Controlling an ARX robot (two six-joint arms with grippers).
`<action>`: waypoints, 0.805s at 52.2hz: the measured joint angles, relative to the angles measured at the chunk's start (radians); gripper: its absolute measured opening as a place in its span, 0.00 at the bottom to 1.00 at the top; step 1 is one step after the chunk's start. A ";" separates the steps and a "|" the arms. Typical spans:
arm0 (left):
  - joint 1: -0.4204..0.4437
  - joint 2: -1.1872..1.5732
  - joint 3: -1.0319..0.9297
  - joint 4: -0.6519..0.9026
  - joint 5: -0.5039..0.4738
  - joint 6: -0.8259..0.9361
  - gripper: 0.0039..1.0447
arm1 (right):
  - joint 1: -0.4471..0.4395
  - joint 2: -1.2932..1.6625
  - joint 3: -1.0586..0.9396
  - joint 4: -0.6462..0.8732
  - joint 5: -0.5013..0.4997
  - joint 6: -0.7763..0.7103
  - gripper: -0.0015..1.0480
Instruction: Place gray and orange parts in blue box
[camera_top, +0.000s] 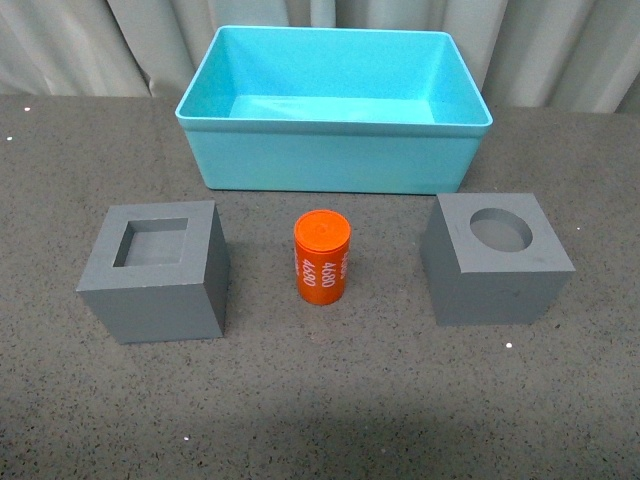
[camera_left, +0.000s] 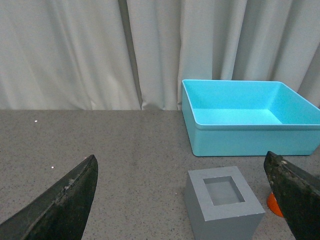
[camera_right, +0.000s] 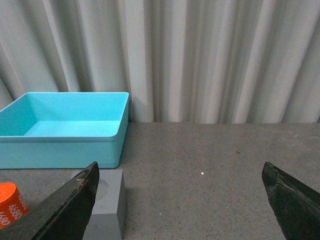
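While left gripper and right gripper are gaping empty, we're judging square-recess cube stiff, matte — taking flat sides.

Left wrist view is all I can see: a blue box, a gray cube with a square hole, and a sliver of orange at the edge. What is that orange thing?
Observer: An upright orange cylinder marked 4680 in white, standing in front of the blue box.
Operator: Only one gray cube?
Observer: No, a second gray cube, with a round recess, sits on the cylinder's other side.
Operator: Is the other pincer holding anything?
Observer: No, the right pincer is open and empty.
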 joint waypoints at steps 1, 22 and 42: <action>0.000 0.000 0.000 0.000 0.000 0.000 0.94 | 0.000 0.000 0.000 0.000 0.000 0.000 0.91; 0.000 0.000 0.000 0.000 0.000 0.000 0.94 | 0.000 0.000 0.000 0.000 0.000 0.000 0.91; 0.000 0.000 0.000 0.000 0.000 0.000 0.94 | 0.000 0.000 0.000 0.000 0.000 0.000 0.91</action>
